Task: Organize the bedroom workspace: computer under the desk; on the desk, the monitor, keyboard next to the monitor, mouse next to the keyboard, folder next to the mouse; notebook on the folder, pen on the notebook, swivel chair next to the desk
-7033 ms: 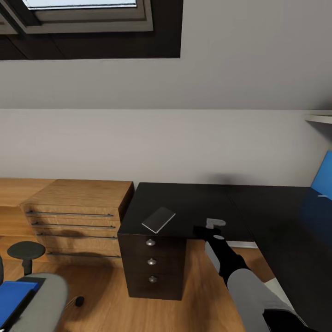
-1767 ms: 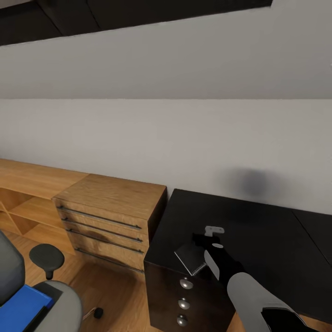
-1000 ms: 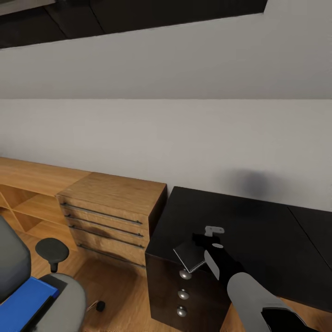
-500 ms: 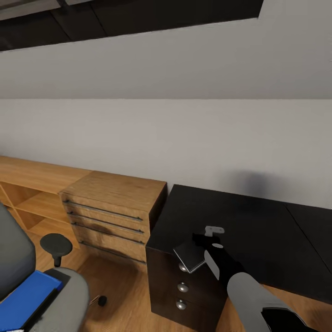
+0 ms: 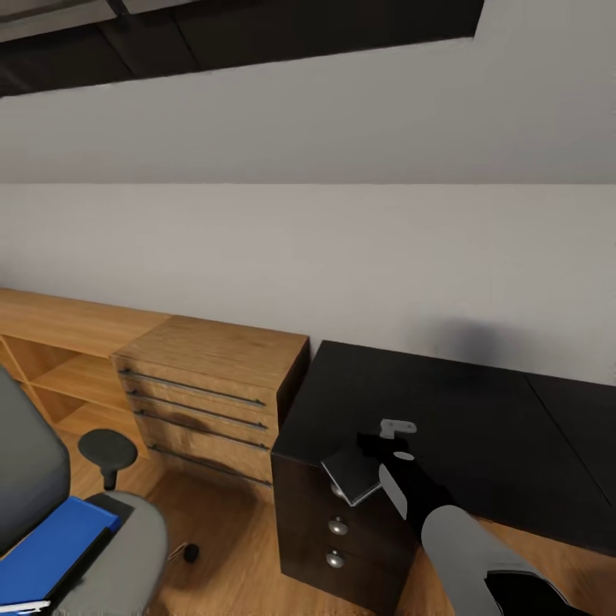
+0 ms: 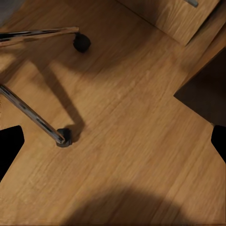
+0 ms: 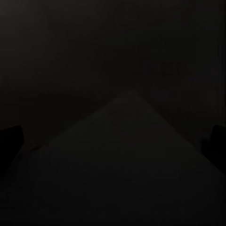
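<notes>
At lower centre, my right gripper point(image 5: 374, 466) holds the notebook point(image 5: 352, 471) above the desk point(image 5: 462, 411) corner; left gripper's opening indiscernible.

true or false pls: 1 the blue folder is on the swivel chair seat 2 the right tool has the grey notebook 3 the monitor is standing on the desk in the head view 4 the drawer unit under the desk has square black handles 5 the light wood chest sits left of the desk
1. The folder lies on the seat of the swivel chair. True.
2. The right tool holds the notebook at the edge of the desk. True, as far as the head view shows; the grip itself is partly hidden.
3. The monitor stands on the desk. False: the visible stretch of desk top carries no monitor.
4. The drawer unit has square black handles. False: its knobs are round and silver.
5. The light-wood chest sits left of the desk. True.
</notes>
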Controlling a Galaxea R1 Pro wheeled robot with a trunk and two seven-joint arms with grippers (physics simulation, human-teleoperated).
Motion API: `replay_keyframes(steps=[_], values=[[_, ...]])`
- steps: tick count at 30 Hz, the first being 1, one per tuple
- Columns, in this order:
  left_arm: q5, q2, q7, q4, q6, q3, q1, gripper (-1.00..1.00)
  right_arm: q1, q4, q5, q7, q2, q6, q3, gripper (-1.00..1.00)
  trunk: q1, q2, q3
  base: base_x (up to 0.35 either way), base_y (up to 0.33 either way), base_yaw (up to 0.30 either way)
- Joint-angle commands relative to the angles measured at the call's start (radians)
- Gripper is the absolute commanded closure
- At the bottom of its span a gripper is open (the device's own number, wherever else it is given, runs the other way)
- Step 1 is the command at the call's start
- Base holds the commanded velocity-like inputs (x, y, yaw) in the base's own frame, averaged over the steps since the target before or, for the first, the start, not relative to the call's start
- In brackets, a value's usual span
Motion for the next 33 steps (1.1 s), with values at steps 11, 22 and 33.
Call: replay_keyframes(steps=[11,22,33], values=[[-0.003,0.000,0.003,0.000,-0.002,0.002,-0.001,-1.00,0.000,0.038,-0.008,-0.001,0.001,0.005,-0.008,-1.00,0.000,0.000,-0.001,-0.069,-0.018,0.000],[-0.003,0.000,0.003,0.000,-0.002,0.001,-0.001,-1.00,0.000,0.038,-0.008,-0.001,0.001,0.004,-0.008,-1.00,-0.042,0.077,0.033,-0.002,0.000,0.000],[-0.003,0.000,0.003,0.000,-0.002,0.001,-0.001,-1.00,0.000,0.038,-0.009,-0.003,0.001,0.002,-0.008,-1.00,-0.085,0.154,0.068,0.000,0.000,0.000]])
